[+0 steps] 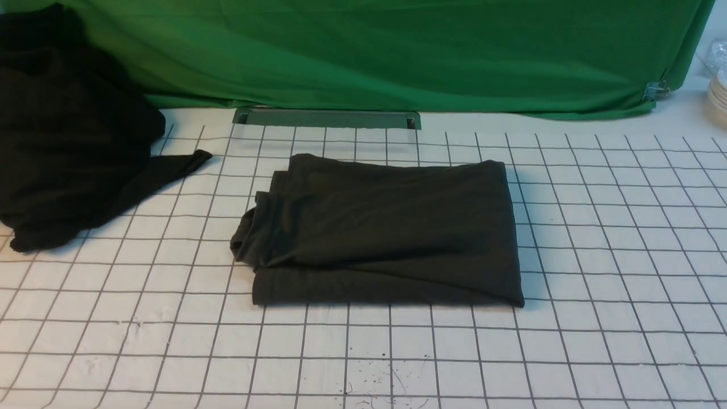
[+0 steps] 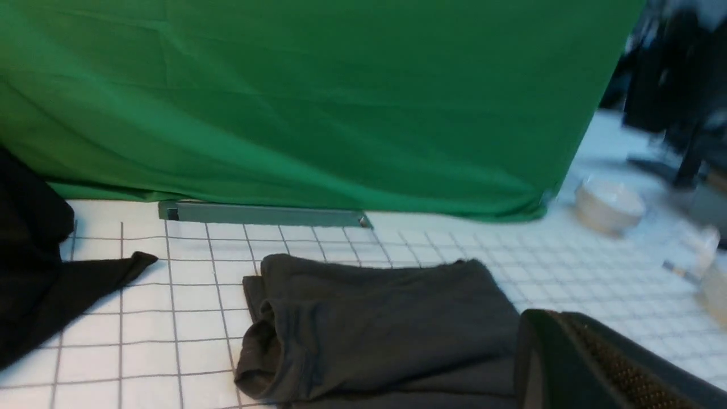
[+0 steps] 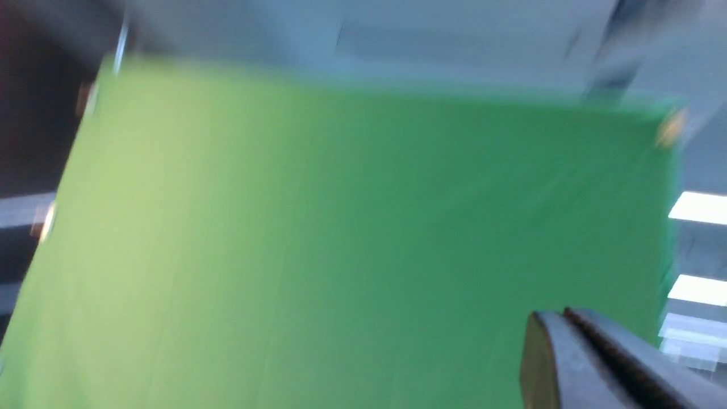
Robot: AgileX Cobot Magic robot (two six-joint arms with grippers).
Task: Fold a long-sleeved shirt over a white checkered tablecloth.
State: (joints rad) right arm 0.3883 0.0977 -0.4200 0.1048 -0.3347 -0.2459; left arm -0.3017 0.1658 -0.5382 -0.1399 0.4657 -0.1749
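Note:
The long-sleeved shirt lies folded into a dark charcoal rectangle in the middle of the white checkered tablecloth, with bunched edges on its left side. No print or label shows. Neither arm appears in the front view. In the left wrist view my left gripper is shut and empty, hanging apart from the shirt and near its right end. The blurred right wrist view shows my right gripper shut on nothing, with the green backdrop and the ceiling behind it.
A shapeless heap of black cloth lies at the far left, one flap reaching onto the grid. The green backdrop closes off the back, with a grey bar at its foot. Stacked pale bowls stand at the far right.

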